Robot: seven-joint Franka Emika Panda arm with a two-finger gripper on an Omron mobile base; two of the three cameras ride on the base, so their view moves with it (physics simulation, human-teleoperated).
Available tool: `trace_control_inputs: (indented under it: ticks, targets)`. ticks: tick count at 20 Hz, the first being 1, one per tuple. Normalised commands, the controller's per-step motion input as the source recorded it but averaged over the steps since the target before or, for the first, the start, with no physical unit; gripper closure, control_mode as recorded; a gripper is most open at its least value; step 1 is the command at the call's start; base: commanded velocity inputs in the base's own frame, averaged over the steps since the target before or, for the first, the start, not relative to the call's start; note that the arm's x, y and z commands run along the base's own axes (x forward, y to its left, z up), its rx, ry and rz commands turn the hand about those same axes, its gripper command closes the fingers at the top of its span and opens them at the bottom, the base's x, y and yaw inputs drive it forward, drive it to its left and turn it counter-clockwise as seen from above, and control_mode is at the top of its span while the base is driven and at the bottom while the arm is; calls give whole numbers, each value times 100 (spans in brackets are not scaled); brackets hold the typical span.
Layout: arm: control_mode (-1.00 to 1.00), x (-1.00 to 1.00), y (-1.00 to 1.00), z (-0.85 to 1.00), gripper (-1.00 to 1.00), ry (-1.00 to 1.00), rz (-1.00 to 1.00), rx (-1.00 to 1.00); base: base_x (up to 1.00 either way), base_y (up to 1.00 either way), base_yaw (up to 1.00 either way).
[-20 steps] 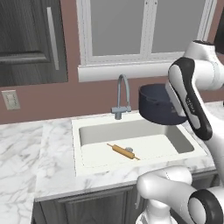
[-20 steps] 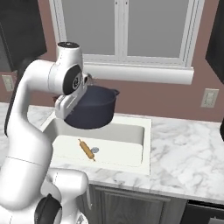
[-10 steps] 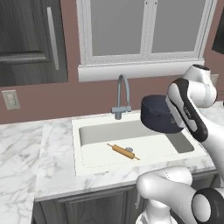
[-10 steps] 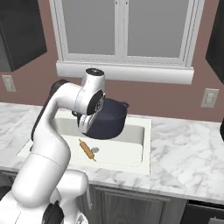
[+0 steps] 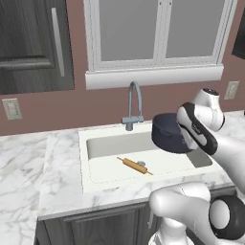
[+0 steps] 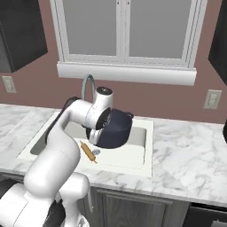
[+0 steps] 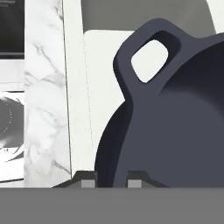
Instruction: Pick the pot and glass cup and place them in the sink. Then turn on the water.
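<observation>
The dark navy pot (image 5: 166, 134) hangs tilted over the right part of the white sink (image 5: 108, 146), with my gripper (image 7: 111, 181) shut on its rim. In the hand view the pot (image 7: 175, 131) is close up, one loop handle up against the basin floor. From the right base, the pot (image 6: 117, 131) sits just past my wrist, above the sink (image 6: 133, 154). The grey gooseneck faucet (image 5: 134, 104) stands behind the basin and no water runs from it. The glass cup is out of view.
A wooden rolling pin (image 5: 134, 165) lies on the sink floor near the drain, left of the pot; the right base view shows the rolling pin (image 6: 89, 153) too. White marble counter (image 5: 57, 172) surrounds the basin. A window sill (image 5: 153, 76) runs above the faucet.
My arm has carried the pot downward and further over the sink, folding in lower above the basin. The rolling pin has stayed put.
</observation>
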Motion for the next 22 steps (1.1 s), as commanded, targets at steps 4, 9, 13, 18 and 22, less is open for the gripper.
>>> trace_control_inputs:
  ticks: [4,9,13,18,22]
  targets:
    - [-100,31,-11,-53,100,0,0,0,0,0,0]
    - [-100,27,-12,-50,100,0,0,0,0,0,0]
    - [-100,38,0,-52,100,0,0,0,0,0,0]
    - [-100,42,0,-38,100,0,0,0,0,0,0]
    - [-100,34,0,-18,100,0,0,0,0,0,0]
